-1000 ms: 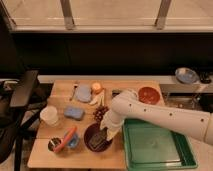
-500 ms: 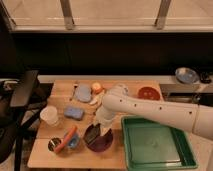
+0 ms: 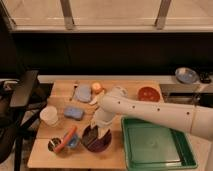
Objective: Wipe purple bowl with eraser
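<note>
The purple bowl (image 3: pixel 98 140) sits near the front edge of the wooden table (image 3: pixel 60 95), left of the green tray. My gripper (image 3: pixel 101 131) hangs at the end of the white arm (image 3: pixel 150 114), which reaches in from the right. It is down over the bowl's far right part, at or just inside the rim. It hides part of the bowl's inside. I cannot pick out the eraser; if it is at the gripper, it is hidden against the dark bowl.
A green tray (image 3: pixel 154 146) lies right of the bowl. An orange-red bowl (image 3: pixel 149 93) stands at the back right. Two light blue sponges (image 3: pixel 82 92) (image 3: pixel 73 112), a white cup (image 3: pixel 49 115), a carrot (image 3: pixel 65 138) and a black chair (image 3: pixel 25 90) are to the left.
The arm has swung left. The gripper moved about level over the bowl.
</note>
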Controlling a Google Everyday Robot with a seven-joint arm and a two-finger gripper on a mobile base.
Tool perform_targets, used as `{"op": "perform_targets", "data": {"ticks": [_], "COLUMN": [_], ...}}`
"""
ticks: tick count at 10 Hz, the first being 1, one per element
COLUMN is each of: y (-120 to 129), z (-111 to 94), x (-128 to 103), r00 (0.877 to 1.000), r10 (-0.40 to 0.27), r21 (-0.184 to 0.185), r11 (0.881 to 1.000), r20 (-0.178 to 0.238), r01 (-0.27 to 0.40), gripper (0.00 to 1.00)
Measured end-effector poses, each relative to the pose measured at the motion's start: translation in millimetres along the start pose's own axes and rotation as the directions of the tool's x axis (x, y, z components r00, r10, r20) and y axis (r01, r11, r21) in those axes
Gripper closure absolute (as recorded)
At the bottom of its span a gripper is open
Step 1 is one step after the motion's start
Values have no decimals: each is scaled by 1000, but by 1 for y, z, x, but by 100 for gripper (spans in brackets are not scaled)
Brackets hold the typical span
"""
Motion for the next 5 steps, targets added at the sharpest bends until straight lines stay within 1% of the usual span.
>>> {"op": "perform_targets", "data": {"ticks": [1,2,3,5], "y": [9,18,23,21], "z": [0,-3,-9,-20], "x": [0,5,16,29], "r00": [1000,1000,999,997], "r10": [10,28,48,62], "r21": [-4,-5,1,7], "r11": [1000,1000,999,998], "r20": [-1,-7,-20,-43], "r01": [-10,-28,-48,-62], "gripper": [100,100,100,100]}}
